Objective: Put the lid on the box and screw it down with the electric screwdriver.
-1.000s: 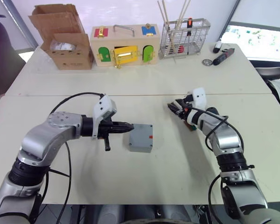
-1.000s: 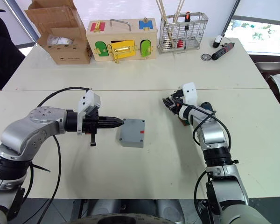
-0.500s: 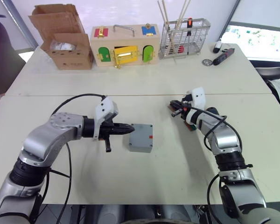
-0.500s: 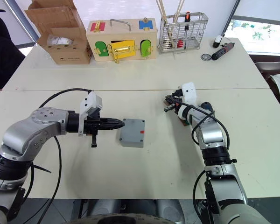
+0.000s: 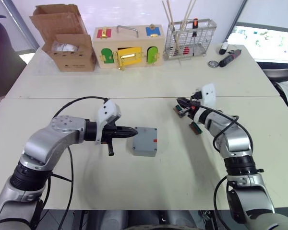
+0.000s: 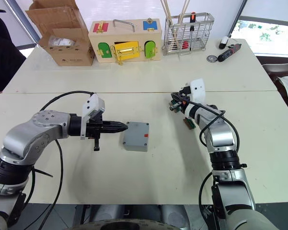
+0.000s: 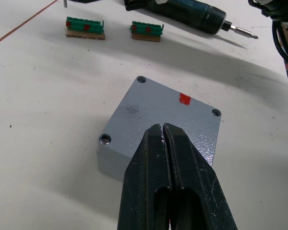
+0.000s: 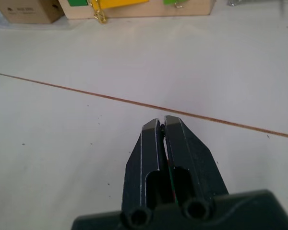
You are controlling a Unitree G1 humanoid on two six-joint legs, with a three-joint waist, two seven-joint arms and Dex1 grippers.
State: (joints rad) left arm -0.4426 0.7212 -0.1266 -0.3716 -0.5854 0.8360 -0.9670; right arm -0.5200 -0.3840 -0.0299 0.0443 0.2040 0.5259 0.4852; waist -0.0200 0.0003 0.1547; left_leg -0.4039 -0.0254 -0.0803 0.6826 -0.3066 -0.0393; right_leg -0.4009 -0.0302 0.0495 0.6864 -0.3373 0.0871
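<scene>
The grey box (image 5: 145, 142) sits on the table in front of me with the lid (image 7: 153, 103) lying flat on top. Screw holes show at the lid's corners and a red mark near one edge. My left gripper (image 5: 135, 130) is shut and empty, its tips at the box's left edge and just over the lid in the left wrist view. The dark blue-black electric screwdriver (image 7: 187, 14) lies beyond the box, close by my right arm, metal bit showing. My right gripper (image 5: 179, 105) is shut, hovering above the table to the right of the box.
Two small green terminal blocks (image 7: 85, 28) lie under and beside the right gripper. Along the far edge stand a cardboard box (image 5: 65, 45), a wooden box with coloured doors (image 5: 128, 45), a wire basket (image 5: 188, 38) and a black-and-red tool (image 5: 229, 57).
My right gripper has risen a little and drifted away from me, to the right. The left gripper, box and lid stay as they were.
</scene>
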